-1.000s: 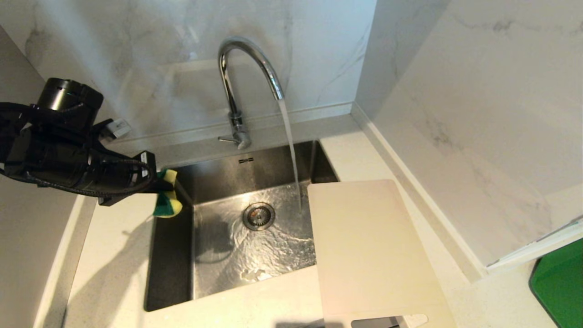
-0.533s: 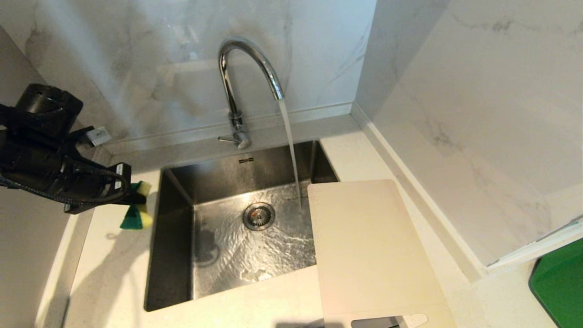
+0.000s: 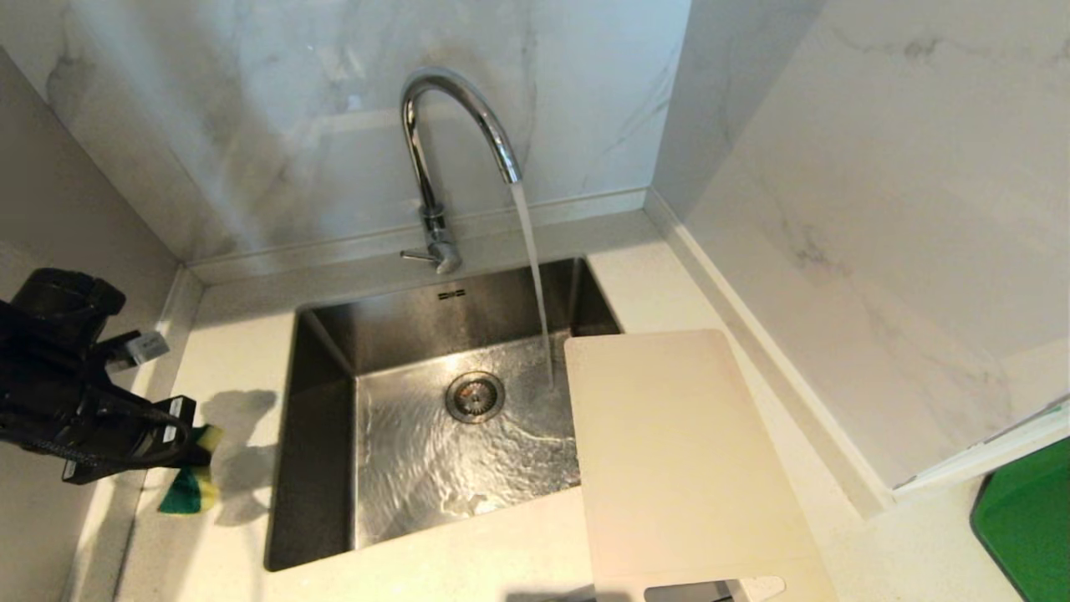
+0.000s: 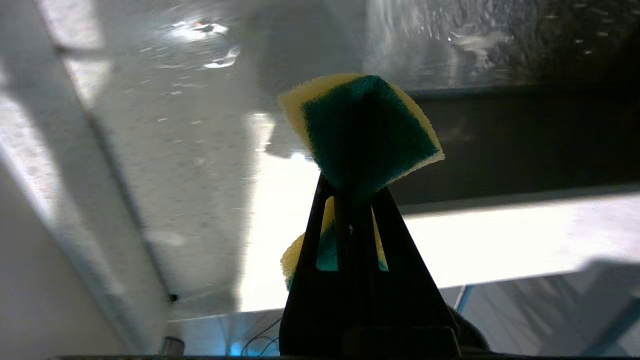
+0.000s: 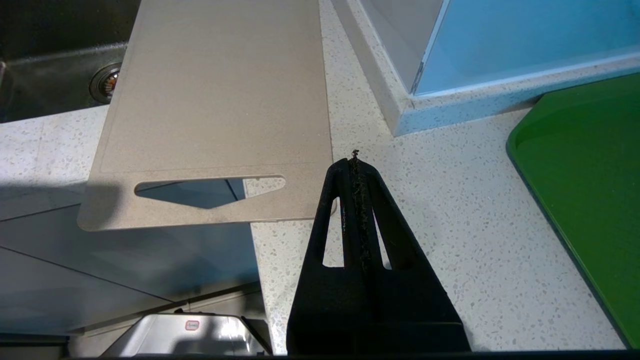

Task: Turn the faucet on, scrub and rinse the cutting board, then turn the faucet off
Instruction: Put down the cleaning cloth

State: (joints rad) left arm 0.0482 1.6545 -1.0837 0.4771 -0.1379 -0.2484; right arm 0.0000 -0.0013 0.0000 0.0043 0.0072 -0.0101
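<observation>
Head view: left gripper (image 3: 199, 456) was clamped on a green-yellow sponge (image 3: 188, 485) over the counter (image 3: 234, 351); sink (image 3: 322, 368) just beside, cutting board (image 3: 685, 460) well apart across it, faucet (image 3: 443, 159) beyond, running. Risk: soft sponge slips out; overhanging board tips if pressed. Right gripper (image 5: 355, 162) was parked, fingers together. No readable writing; sink-wall mark too small.
</observation>
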